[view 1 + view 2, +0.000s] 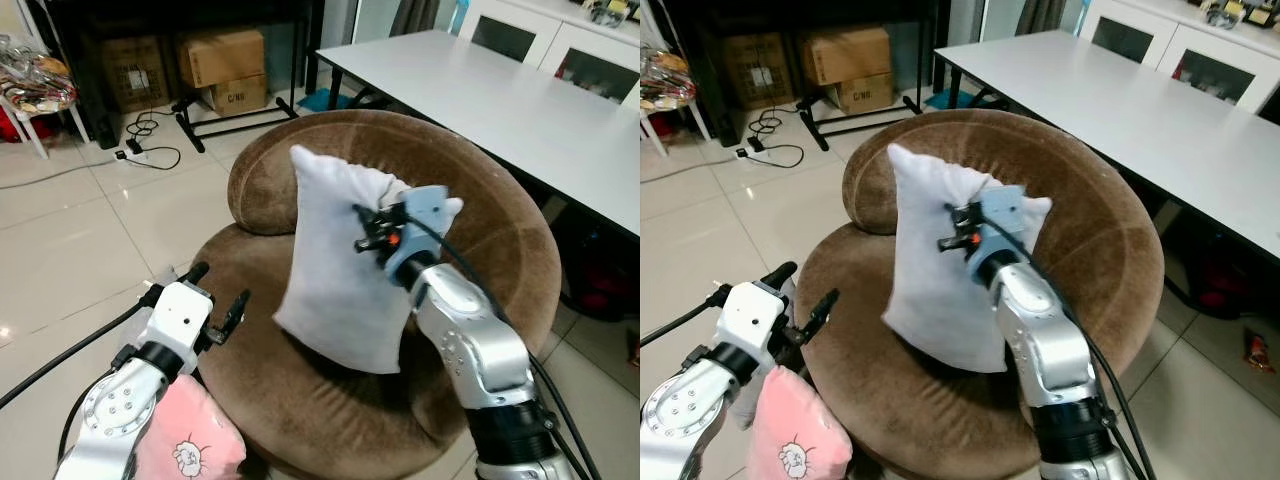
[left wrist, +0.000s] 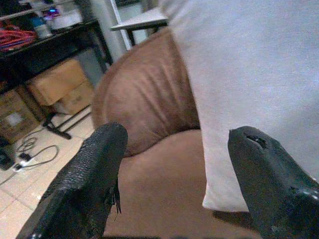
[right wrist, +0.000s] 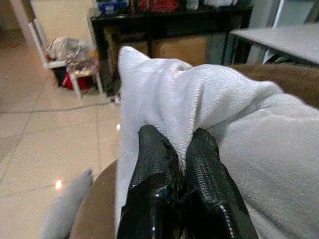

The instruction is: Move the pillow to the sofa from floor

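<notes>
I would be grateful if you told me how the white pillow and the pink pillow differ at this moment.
The white pillow stands upright on the brown sofa, while the pink pillow sits low beside the sofa, under the left arm. The right gripper pinches the white pillow's top edge; the left gripper is open and holds nothing, the pink pillow included. The pink pillow bears a small drawing; the white one is plain. Both look soft.

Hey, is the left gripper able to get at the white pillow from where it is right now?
Probably yes. The left gripper is open beside the sofa seat, its fingers pointing at the white pillow with only bare seat between them. The right gripper already pinches the pillow's top.
</notes>
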Controlling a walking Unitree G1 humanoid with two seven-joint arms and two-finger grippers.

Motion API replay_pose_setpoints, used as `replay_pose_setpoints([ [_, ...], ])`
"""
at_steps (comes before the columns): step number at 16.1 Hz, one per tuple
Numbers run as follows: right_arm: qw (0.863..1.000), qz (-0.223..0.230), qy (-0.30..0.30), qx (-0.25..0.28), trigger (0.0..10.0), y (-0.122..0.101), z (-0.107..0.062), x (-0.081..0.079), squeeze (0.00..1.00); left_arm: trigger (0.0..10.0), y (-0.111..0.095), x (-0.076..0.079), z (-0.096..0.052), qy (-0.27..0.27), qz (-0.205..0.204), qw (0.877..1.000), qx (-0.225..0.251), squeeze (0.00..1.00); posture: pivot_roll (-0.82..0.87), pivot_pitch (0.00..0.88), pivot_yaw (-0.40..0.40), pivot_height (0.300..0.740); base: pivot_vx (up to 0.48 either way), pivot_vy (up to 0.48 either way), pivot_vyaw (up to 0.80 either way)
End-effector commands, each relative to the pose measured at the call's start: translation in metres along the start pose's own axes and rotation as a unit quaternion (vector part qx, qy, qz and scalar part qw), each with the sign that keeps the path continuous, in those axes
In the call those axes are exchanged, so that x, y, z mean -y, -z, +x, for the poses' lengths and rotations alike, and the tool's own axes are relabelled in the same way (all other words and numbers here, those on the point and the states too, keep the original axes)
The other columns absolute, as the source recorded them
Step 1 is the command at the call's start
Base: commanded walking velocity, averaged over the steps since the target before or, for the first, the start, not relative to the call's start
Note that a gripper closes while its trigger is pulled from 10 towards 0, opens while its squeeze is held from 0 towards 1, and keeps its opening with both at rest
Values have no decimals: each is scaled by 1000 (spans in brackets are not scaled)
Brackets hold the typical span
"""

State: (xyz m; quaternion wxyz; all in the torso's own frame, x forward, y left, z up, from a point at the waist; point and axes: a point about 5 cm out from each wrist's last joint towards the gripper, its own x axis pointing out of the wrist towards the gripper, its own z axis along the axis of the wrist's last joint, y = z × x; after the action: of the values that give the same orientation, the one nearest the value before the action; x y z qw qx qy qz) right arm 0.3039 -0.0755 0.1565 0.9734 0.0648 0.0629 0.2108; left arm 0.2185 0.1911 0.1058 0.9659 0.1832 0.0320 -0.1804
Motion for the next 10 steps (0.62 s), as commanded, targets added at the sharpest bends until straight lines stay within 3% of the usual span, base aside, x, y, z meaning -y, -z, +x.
replay_pose_setpoints([
  [1, 1000, 0, -17, 11, 10000, -11, 4, -5, 0, 10000, -3, 5, 1, 14, 4, 1000, 2, 0, 120, 0, -100, 740, 0, 0, 0],
  [2, 998, 5, -51, -20, 10000, -9, 16, -22, 0, 10000, -3, 4, 0, 14, 4, 1000, -1, 0, 130, 0, -109, 740, 0, 0, 0],
  [6, 998, 14, -52, -37, 10000, -10, 35, -38, 0, 10000, -3, 5, -1, 13, 6, 1000, -2, 0, 141, 0, -119, 740, 0, 0, 0],
  [7, 997, 54, 40, -31, 10000, -16, 51, -27, 0, 10000, -2, 5, -2, 13, 7, 1000, -3, 0, 154, 0, -128, 740, 0, 0, 0],
  [8, 983, 99, 150, -35, 10000, -17, 60, -1, 0, 10000, -2, 5, -4, 12, 8, 1000, -4, 0, 160, 0, -132, 740, 0, 0, 0],
  [10, 967, 133, 214, -45, 10000, -14, 59, 22, 0, 10000, -2, 5, -5, 12, 8, 1000, -5, 0, 164, 0, -135, 740, 0, 0, 0],
])
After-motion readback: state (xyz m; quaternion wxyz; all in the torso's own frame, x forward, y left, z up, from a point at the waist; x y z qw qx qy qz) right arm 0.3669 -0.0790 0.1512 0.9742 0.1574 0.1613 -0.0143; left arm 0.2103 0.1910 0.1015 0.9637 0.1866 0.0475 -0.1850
